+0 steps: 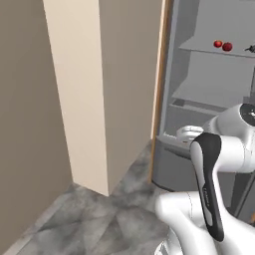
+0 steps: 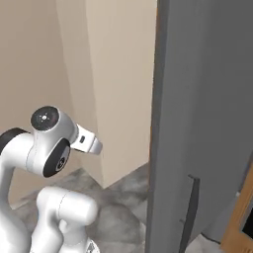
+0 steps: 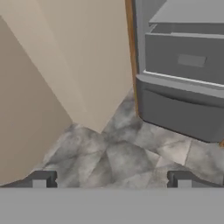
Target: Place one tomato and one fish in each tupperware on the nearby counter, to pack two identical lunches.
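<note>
Nothing looks packed yet: the two tomatoes (image 1: 222, 46) sit side by side on a shelf (image 1: 214, 50) of the open fridge (image 1: 209, 99), well above and beyond the pincer (image 3: 112, 178). A dark shape at the shelf's far right edge might be a fish, but it is too small to tell. So every pick and every placement seems left to do.

The arm is folded close over the base, the hand pointing forward and down at the grey floor (image 3: 113, 157) in front of the fridge's lower drawers (image 3: 183, 61). The pincer's tips stand spread to their widest, with nothing between them.
</note>
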Robot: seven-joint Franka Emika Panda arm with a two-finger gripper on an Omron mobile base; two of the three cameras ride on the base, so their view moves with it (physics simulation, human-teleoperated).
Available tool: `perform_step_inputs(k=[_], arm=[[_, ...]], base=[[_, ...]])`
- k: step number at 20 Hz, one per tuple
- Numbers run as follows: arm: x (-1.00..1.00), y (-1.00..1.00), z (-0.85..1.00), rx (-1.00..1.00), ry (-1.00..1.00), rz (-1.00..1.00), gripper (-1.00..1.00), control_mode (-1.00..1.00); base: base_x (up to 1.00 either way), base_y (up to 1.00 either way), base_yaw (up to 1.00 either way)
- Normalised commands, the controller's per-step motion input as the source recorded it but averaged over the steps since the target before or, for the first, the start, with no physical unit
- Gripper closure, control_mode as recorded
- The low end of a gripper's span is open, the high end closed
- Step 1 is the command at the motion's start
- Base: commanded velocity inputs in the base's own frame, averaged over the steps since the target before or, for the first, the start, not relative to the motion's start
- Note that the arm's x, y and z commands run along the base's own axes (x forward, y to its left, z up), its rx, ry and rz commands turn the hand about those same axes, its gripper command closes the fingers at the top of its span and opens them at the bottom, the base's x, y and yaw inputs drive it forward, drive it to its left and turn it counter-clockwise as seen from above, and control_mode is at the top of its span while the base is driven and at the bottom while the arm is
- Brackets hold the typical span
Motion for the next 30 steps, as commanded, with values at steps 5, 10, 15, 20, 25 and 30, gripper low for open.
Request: perform_step_inputs(k=[5, 10, 15, 20, 25, 30], arm=[[0.0, 0.0, 0.0, 0.0, 0.0, 0.0, -1.0, 1.0], [0.0, 0.0, 0.0, 0.0, 0.0, 0.0, -1.0, 1.0], [0.0, 0.0, 0.0, 0.0, 0.0, 0.0, -1.0, 1.0], [0.0, 0.0, 0.0, 0.0, 0.0, 0.0, -1.0, 1.0], [0.0, 0.0, 0.0, 0.0, 0.0, 0.0, -1.0, 1.0], [0.0, 0.0, 0.0, 0.0, 0.0, 0.0, -1.0, 1.0]], base=[[-0.11, 0.34, -0.47], [-0.02, 0.91, -0.47], [-0.01, 1.0, -0.41], [-0.02, 0.64, -0.42], [0.05, 0.04, -0.41], [0.49, -0.03, -0.19]])
